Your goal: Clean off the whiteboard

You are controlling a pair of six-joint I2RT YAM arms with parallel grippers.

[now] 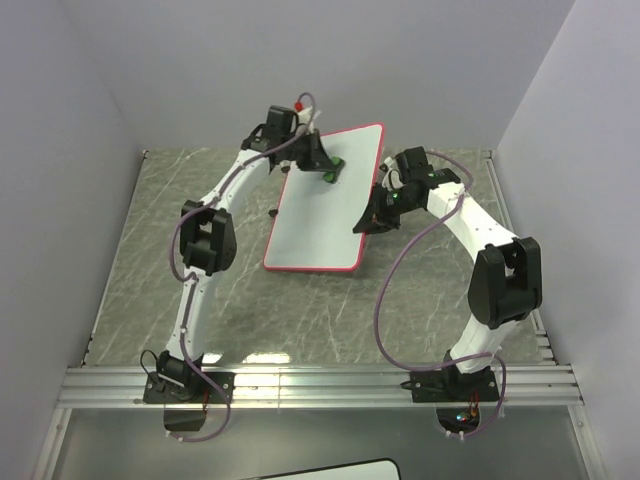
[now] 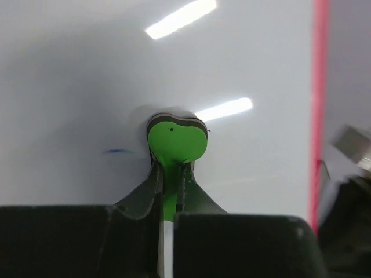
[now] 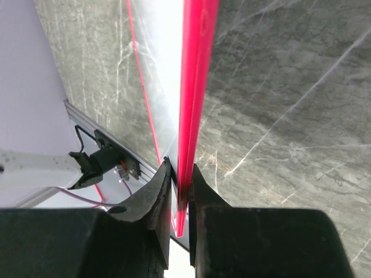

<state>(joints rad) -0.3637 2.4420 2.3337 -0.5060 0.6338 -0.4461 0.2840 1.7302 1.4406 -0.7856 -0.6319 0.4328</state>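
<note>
The whiteboard [image 1: 318, 210] is held up over the grey worktop [image 1: 300, 320], toward its far middle, between the two arms. Its red rim [image 3: 196, 87] is pinched on the right-hand long side by the right claw [image 3: 181, 188], which is clenched on that edge so that the board is steadied. A green eraser [image 2: 177, 143] is grasped in the clenched left claw [image 1: 328, 172] and is pressed against the white face near the board's far end. In the left wrist view, a short blue mark [image 2: 117, 152] is seen just left of the eraser. The rest of the face in view looks clean, though faint traces elsewhere cannot be ruled out.

Wiping is judged to be the step in hand. It is best done with the eraser held flat under even pressure and swept sideways across the blue mark and a little past it, in overlapping passes. Each stroke should be stopped short of the rim, so that the eraser is not dragged off the edge or into the right claw. A firm right-hand grip is called for, since a hard push could twist the raised board in the claw.
</note>
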